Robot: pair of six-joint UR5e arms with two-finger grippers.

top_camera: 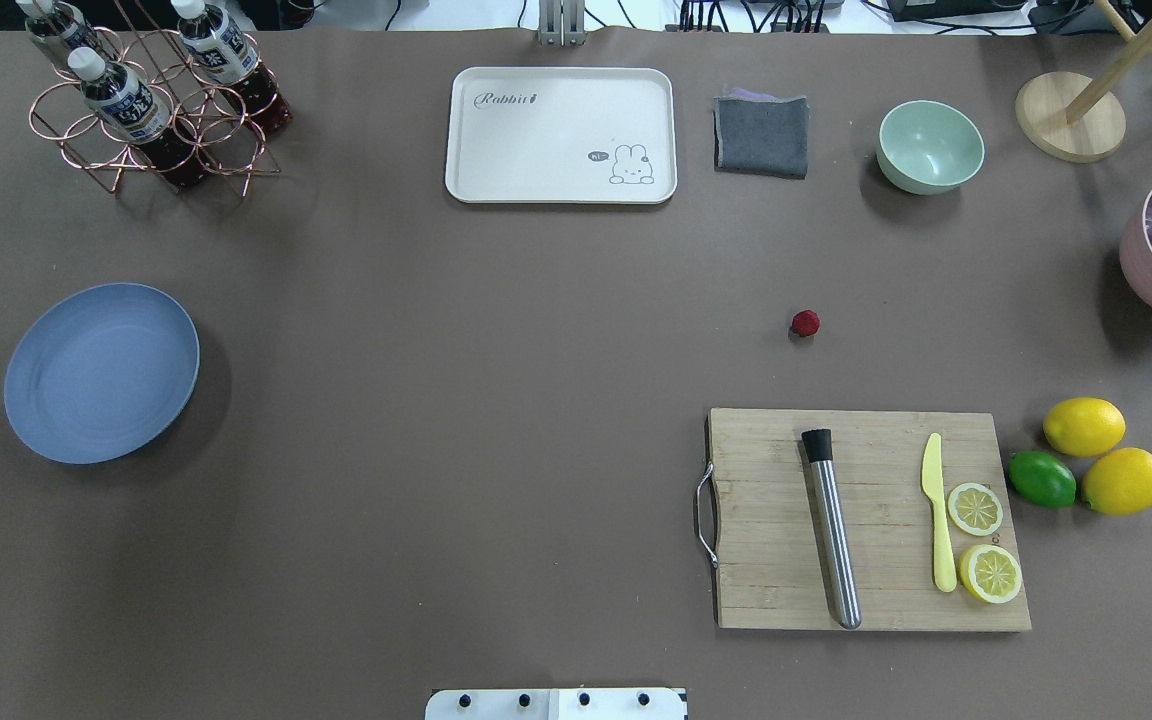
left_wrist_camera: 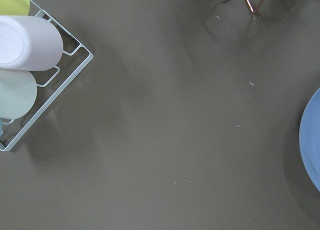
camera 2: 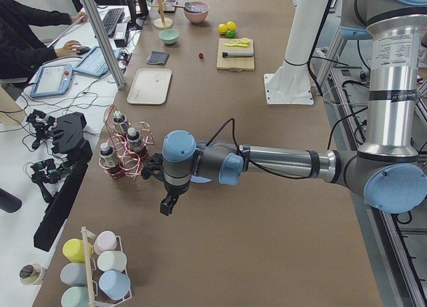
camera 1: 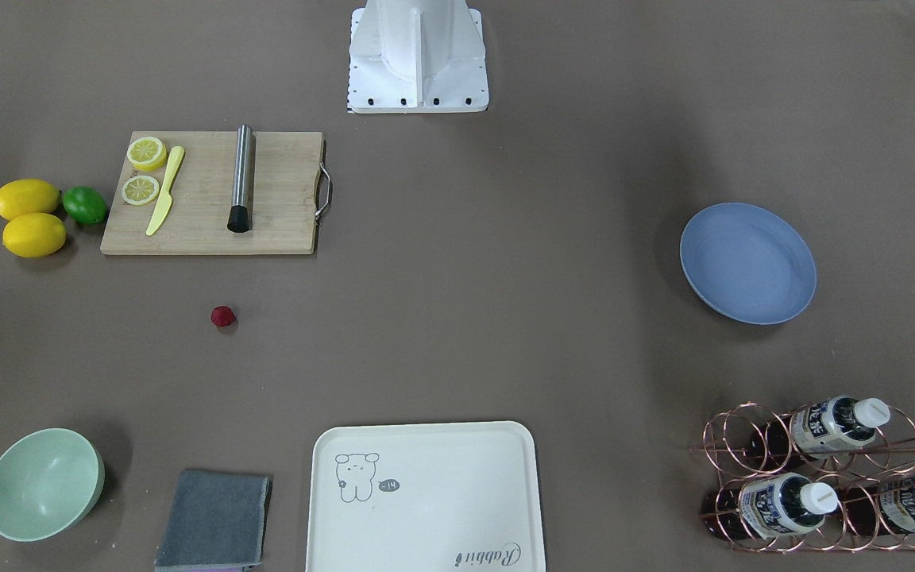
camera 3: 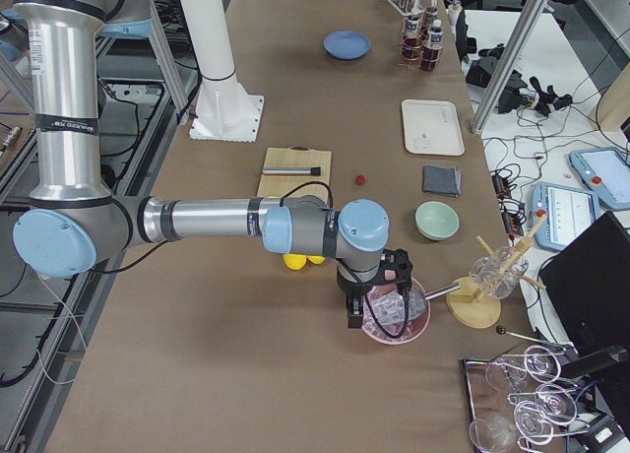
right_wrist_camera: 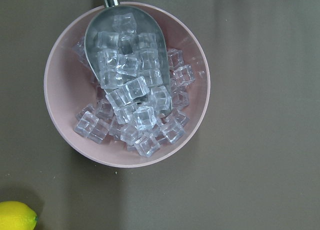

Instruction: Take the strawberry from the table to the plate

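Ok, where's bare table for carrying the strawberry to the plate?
Open table runs from the strawberry to the plate, between the cream tray and the robot base. The plate itself is empty. Tight spots: the cutting board near the strawberry, the bottle rack beyond the plate.

Long table (top_camera: 496,330) w/ matte brown-grey cover fills most of each view. Light is even & from above, shadows soft. Along one long side runs a white desk (camera 2: 27,113), cluttered w/ cables (camera 2: 40,167), a keyboard (camera 2: 110,17) & control tablets (camera 2: 52,79). A person in a black sleeve (camera 2: 27,30) sits at it. Alu. frame posts (camera 2: 103,40) rise between desk & table. In the right-end view a black laptop (camera 3: 591,276) shows at the pic's edge. Grey floor (camera 3: 30,394) on the table's other long side, w/ more cables.
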